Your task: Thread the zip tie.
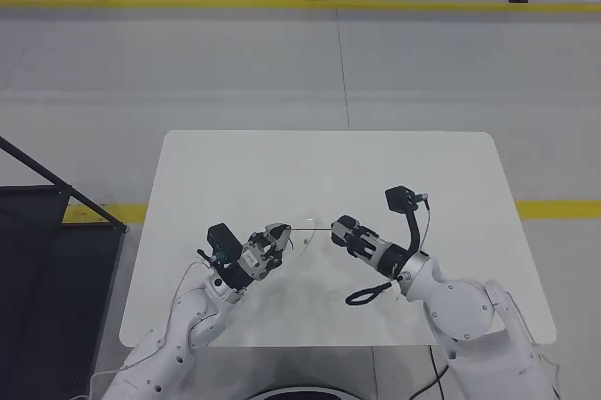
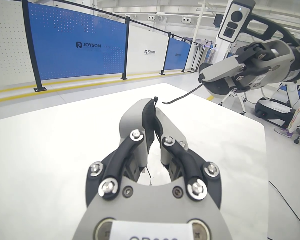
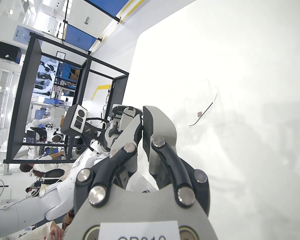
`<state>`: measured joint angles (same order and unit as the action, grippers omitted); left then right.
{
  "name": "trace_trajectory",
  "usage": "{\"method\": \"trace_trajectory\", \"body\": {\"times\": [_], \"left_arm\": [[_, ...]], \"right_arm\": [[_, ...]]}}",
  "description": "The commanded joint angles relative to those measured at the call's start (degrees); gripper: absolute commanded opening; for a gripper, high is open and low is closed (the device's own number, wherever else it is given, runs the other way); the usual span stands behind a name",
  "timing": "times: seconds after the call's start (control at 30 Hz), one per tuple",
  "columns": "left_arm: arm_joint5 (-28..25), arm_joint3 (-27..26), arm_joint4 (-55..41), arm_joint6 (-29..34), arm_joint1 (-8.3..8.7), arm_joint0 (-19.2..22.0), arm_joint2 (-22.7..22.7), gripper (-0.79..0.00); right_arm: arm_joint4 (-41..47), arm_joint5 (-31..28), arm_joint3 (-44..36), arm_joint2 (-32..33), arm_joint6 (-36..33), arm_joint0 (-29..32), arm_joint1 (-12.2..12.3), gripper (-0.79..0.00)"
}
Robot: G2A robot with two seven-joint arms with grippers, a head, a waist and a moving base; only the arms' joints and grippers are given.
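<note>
Left gripper (image 2: 153, 108) tight around zip tie (image 2: 155, 99)

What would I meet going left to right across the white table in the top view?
Grey-and-black left hand → thin black plastic zip tie → grey-and-black right hand → black camera bracket on the right wrist.

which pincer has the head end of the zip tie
The left pincer: the zip tie's head, a small square block, sticks out past its shut tips. The right pincer grips only the thin tail, whose free tip points toward that head.
</note>
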<state>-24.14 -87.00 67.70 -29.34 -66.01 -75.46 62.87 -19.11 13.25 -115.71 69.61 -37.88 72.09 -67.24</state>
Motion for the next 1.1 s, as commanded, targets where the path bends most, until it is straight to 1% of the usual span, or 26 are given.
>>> {"method": "trace_trajectory", "body": {"times": [0.0,0.33,1.07], "left_arm": [[0.00,0.00,0.00,0.00,0.00,0.00,0.00,-0.785],[0.00,0.00,0.00,0.00,0.00,0.00,0.00,-0.785],[0.00,0.00,0.00,0.00,0.00,0.00,0.00,-0.785]], "right_arm": [[0.23,0.01,0.27,-0.04,-0.01,-0.27,-0.03,-0.785],[1.46,0.22,1.83,0.20,-0.31,-1.35,-0.10,-0.785],[1.86,-0.23,1.95,0.08,-1.36,-1.91,0.00,-0.785]]}}
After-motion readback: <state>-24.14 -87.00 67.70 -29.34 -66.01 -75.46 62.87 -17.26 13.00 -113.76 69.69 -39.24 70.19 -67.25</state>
